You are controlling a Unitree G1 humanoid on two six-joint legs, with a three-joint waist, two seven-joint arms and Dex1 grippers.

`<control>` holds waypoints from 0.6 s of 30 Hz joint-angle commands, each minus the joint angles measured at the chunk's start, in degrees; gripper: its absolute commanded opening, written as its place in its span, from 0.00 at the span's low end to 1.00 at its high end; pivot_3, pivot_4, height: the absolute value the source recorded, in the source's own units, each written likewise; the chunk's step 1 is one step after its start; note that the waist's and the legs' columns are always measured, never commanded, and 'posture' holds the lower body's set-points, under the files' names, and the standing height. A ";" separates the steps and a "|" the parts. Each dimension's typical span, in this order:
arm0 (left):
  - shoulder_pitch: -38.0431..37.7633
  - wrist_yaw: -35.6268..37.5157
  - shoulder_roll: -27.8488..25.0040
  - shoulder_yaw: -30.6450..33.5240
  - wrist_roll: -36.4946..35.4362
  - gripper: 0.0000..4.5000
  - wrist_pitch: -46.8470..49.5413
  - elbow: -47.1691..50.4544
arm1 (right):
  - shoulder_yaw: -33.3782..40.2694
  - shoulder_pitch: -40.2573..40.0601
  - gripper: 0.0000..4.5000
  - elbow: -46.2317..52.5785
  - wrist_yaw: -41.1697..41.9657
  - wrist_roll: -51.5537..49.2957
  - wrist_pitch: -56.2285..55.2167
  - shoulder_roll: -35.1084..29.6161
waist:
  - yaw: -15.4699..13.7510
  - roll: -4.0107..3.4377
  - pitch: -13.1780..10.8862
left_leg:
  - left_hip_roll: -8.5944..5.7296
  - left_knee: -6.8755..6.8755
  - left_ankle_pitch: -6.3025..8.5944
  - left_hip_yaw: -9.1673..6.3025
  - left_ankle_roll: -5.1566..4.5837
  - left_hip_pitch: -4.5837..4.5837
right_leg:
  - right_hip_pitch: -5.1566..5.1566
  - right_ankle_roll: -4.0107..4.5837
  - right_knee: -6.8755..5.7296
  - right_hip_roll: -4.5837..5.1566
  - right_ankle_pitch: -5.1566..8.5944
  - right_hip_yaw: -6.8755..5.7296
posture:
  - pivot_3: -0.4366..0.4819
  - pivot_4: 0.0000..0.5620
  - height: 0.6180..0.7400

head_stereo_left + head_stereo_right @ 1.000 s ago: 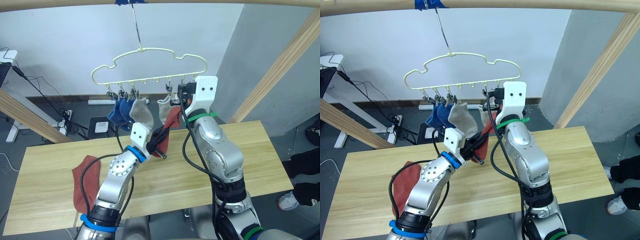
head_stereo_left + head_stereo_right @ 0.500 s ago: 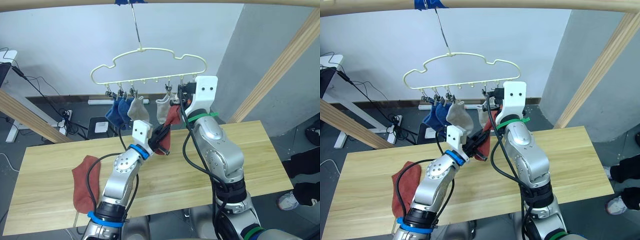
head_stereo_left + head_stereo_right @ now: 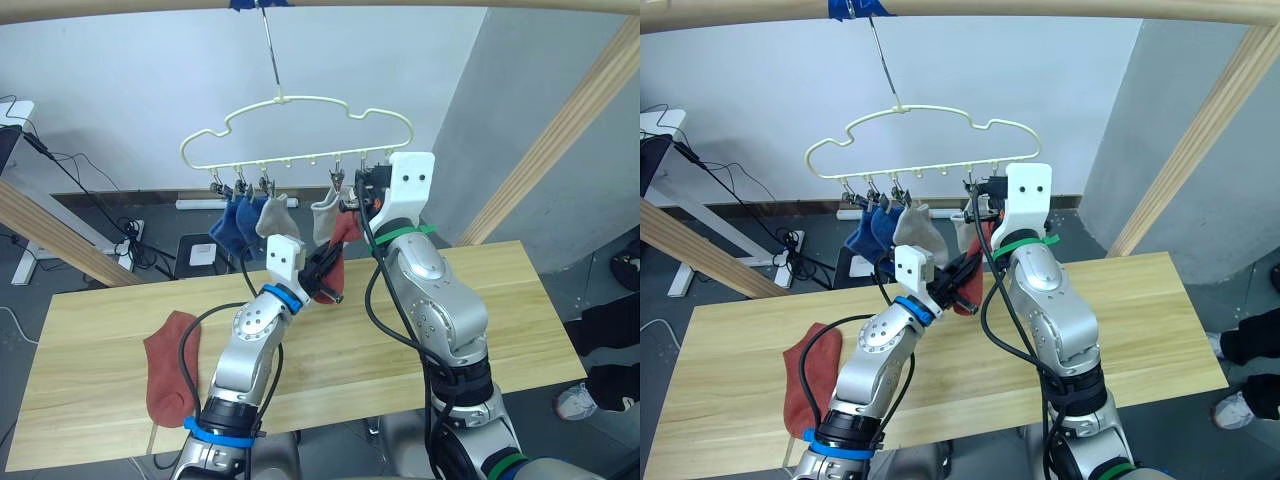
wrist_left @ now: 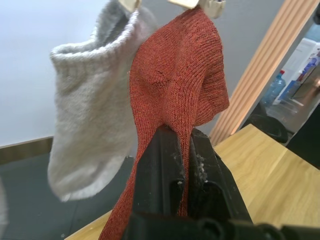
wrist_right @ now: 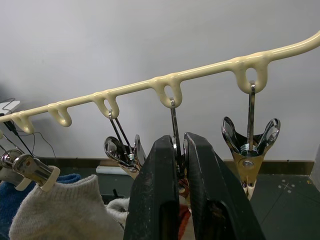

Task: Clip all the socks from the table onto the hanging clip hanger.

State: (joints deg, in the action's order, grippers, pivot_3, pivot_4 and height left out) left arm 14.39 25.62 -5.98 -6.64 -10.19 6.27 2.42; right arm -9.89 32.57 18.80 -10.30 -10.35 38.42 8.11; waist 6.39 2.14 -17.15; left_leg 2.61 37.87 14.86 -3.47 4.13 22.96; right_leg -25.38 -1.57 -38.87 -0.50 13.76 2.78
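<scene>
Your left gripper (image 4: 181, 150) pinches a red sock (image 4: 182, 75) hanging at the hanger (image 3: 300, 125). Your right gripper (image 5: 180, 150) is pressed on a clip (image 5: 173, 125) there. Another red sock (image 3: 168, 365) lies on the table (image 3: 520, 300).

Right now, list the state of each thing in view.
left tool: shut on a rust-red sock, held up at the clips
right tool: shut on a clip
blue socks: clipped, hanging
grey socks: clipped, hanging
second rust-red sock: flat on the table
clip hanger: hanging from rail
</scene>
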 commanded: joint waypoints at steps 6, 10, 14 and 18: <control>1.43 -0.74 1.14 -0.29 -0.81 0.01 1.05 3.66 | -0.01 -0.35 0.00 3.38 -0.68 -1.31 -0.66 4.54 | 0.02 0.00 0.00 | 0.00 0.00 0.00 0.00 0.00 0.00 | 0.00 0.00 0.00 0.00 0.00 0.00 | 0.28 0.46 1.00; 1.49 -0.83 1.04 -0.36 -0.69 0.00 1.34 3.74 | -0.04 -0.51 0.21 3.76 -0.50 -2.12 -0.33 4.61 | 0.03 0.00 0.00 | 0.00 0.00 0.00 0.00 0.00 0.00 | 0.00 0.00 0.00 0.00 0.00 0.00 | 0.28 0.46 1.00; 1.60 -0.45 0.98 -0.68 -0.87 0.00 1.29 3.91 | -0.54 -0.99 0.47 5.33 0.57 -3.83 1.46 3.80 | 0.03 0.00 0.00 | 0.00 0.00 0.00 0.00 0.00 0.00 | 0.00 -0.01 0.01 -0.01 0.00 0.00 | 0.28 0.46 1.00; 1.31 0.48 0.29 -1.13 -0.61 0.06 0.96 3.98 | -0.77 -1.88 0.47 8.15 1.84 -5.28 3.94 1.88 | 0.03 0.00 0.00 | 0.00 -0.01 0.00 0.00 0.00 0.01 | 0.00 -0.01 0.01 -0.01 0.00 0.00 | 0.27 0.47 1.00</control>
State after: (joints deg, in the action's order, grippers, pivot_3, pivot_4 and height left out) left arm 15.42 25.67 -5.63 -7.31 -10.36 8.08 3.84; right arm -10.26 31.15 23.07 -9.61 -14.66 41.85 8.19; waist 6.42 2.14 -17.15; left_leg 2.61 37.86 14.86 -3.47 4.13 22.97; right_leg -25.39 -1.58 -38.85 -0.51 13.77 2.78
